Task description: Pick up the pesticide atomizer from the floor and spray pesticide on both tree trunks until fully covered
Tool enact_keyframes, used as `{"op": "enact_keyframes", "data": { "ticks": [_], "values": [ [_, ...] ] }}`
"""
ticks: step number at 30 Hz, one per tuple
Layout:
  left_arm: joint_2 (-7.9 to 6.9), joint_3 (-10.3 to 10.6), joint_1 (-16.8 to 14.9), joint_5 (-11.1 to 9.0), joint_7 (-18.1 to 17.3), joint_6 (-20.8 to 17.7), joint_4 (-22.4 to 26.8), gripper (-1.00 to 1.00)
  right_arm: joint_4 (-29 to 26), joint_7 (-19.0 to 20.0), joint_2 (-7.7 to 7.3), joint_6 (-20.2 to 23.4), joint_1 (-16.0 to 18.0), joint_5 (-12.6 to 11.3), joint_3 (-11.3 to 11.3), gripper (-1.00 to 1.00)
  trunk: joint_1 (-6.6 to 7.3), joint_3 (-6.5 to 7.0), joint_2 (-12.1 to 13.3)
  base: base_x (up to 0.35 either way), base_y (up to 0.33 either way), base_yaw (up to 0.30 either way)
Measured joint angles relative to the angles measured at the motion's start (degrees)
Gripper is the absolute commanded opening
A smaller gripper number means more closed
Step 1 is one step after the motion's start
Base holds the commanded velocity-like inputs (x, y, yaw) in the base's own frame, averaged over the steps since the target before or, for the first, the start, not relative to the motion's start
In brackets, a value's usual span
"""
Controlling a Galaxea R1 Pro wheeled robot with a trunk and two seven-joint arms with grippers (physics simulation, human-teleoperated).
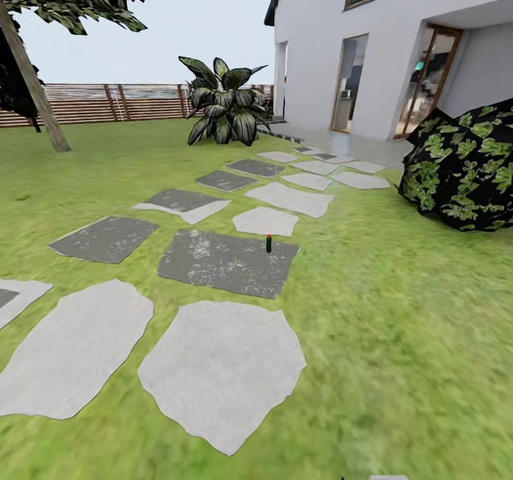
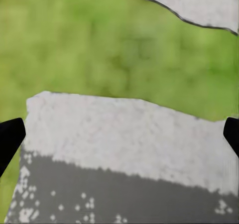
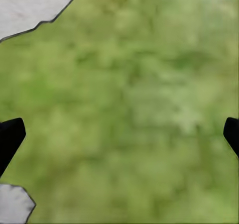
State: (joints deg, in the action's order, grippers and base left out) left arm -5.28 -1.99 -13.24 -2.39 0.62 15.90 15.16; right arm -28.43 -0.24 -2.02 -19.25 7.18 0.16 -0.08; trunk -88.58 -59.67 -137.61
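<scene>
- The pesticide atomizer [image 1: 268, 243] stands upright in the head view, a tiny dark bottle with a red top, on the far right part of a dark grey stepping slab [image 1: 221, 263] in the middle of the lawn.
- It is free-standing, with nothing touching it, and it sits well ahead of the robot.
- Around that slab the grass floor [image 1: 399, 309] spreads out, broken by a path of pale slabs [image 1: 224, 369] that runs from the near foreground toward the house [image 1: 335, 45].
- A tree trunk [image 1: 32, 85] leans at the far left of the head view, grey-tan and bare, with dark green foliage above it; it stands well apart from the atomizer.
- Behind the trunk a brown slatted fence [image 1: 121, 102] closes the garden, and a broad-leaved plant [image 1: 224, 102] grows in front of it near the house corner.
- A dark bush with light green leaves [image 1: 463, 167] sits at the right, near the glazed doors.
- The left gripper [image 2: 119, 134] points down at a pale slab [image 2: 124, 134] bordered by grass; its two black fingertips [image 2: 10, 134] sit at opposite edges of the wrist view, spread wide with nothing between them.
- The right gripper [image 3: 119, 134] hangs over plain grass, with corners of pale slabs at the edges; its fingertips [image 3: 10, 137] are likewise wide apart and hold nothing.
</scene>
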Motion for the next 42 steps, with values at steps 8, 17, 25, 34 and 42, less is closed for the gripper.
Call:
{"op": "enact_keyframes", "data": {
  "ticks": [8,17,25,34,42],
  "values": [
    [0.00,0.0,0.0,0.0,0.0,0.0,0.0,1.00,0.0,0.0,0.00,0.0,0.0,0.0,0.0,1.00,0.00,0.02,0.0,0.338,0.000,-0.048],
    [0.00,0.0,0.0,0.0,0.0,0.0,0.0,1.00,-0.1,0.0,0.00,0.0,0.0,0.0,-0.1,1.00,0.00,0.20,0.0,0.338,-0.003,-0.125],
    [0.09,0.2,0.0,0.0,0.0,0.0,0.0,1.00,-0.1,0.0,-0.08,0.0,0.0,0.0,-0.1,1.00,0.00,0.21,0.0,0.336,-0.083,-0.005],
    [0.09,0.3,0.0,0.0,0.0,0.0,0.0,1.00,0.0,0.0,-0.09,0.0,0.0,0.1,-0.1,1.00,0.00,0.21,0.0,0.295,-0.140,0.000],
    [0.09,0.3,0.0,0.0,0.0,0.0,0.0,1.00,0.0,0.0,-0.09,0.0,0.0,0.1,0.0,1.00,0.00,0.21,0.0,0.292,-0.143,0.000]
  ]
}}
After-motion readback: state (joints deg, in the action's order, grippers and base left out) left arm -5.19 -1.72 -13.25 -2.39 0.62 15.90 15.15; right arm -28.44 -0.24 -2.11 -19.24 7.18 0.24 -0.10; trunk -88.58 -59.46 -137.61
